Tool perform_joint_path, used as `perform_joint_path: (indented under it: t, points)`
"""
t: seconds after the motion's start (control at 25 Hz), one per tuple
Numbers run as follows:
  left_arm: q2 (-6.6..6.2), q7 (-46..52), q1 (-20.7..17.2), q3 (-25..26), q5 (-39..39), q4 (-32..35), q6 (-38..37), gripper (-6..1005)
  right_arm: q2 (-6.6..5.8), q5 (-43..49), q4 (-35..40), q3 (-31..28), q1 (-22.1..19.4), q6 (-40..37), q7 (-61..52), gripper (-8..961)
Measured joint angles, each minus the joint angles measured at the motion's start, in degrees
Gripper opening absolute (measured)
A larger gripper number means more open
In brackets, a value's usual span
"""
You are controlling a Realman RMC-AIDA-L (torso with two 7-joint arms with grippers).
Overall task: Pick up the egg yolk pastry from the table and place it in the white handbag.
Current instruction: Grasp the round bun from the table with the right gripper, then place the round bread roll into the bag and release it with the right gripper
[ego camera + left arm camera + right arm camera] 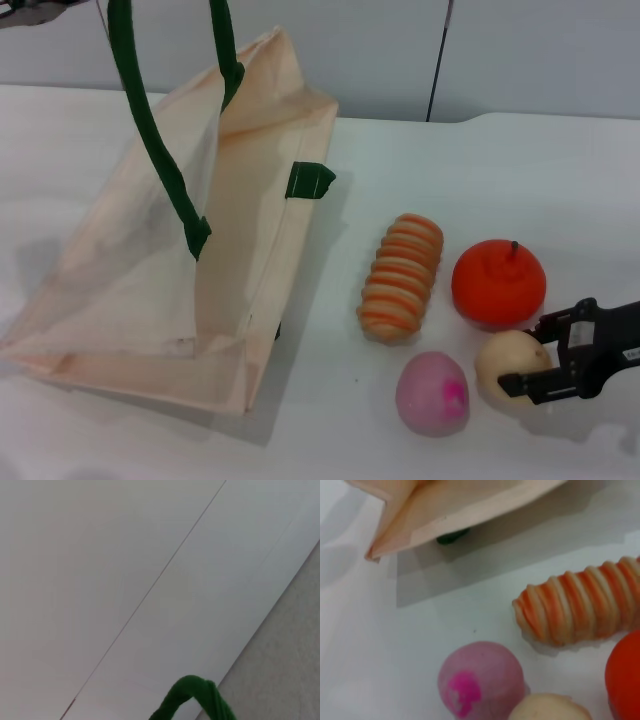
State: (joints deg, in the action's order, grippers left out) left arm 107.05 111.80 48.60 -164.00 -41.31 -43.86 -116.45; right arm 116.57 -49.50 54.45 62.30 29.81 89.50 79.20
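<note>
The egg yolk pastry is a pale cream ball held by my right gripper just off the white table at the front right; its top also shows in the right wrist view. My right gripper is closed on the pastry, with one black finger on either side of its right half. The white handbag stands at the left with its mouth spread wide, and its corner appears in the right wrist view. Its green handles are held up and run out of the top of the head view. One green handle shows in the left wrist view. The left gripper itself is out of view.
A pink-purple ball lies just left of the pastry, almost touching it. An orange fruit sits right behind the pastry. A long orange-striped bread lies between the fruit and the handbag. A grey wall backs the table.
</note>
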Motion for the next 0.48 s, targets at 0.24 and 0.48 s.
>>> perform_joint_path:
  t: [0.24,0.48]
  points:
    - [-0.01,0.1,0.1,0.0,0.0,0.4,0.0,167,-0.09,-1.0,3.9,-2.8,-0.8,1.4,-0.3,649]
    - [-0.28,0.2,0.5,0.0,0.0,1.7,-0.2,171,-0.07,-4.3,8.4,-5.4,-1.0,3.5,-0.5,644]
